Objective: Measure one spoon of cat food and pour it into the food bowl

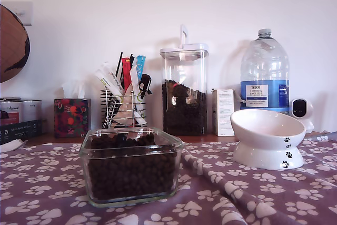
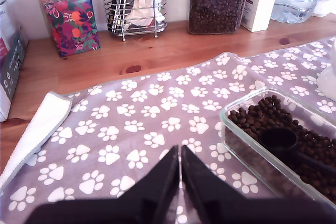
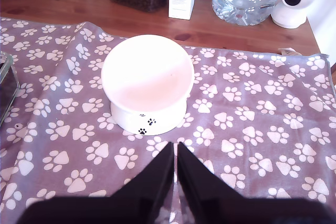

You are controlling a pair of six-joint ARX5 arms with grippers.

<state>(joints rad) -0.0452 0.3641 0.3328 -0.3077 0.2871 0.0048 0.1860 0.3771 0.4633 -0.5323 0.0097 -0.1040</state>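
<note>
Glass dish [image 1: 131, 167]: we see cat food [image 2: 294, 129] heaped inside.
Food bowl [image 3: 147, 80]: empty, toward the exterior view's right.
Spoon [image 2: 281, 141]: lying on the kibble.
My first gripper [image 2: 180, 166]: jaws closed, holding nothing.
My second gripper [image 3: 175, 161]: likewise.

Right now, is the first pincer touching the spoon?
Apart. The first wrist view shows my first pincer over the paw-print cloth, while the spoon lies on the cat food.

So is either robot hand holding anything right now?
No. My first gripper and my second gripper are both shut on nothing; the small black plastic scoop lies loose on the brown kibble.
</note>
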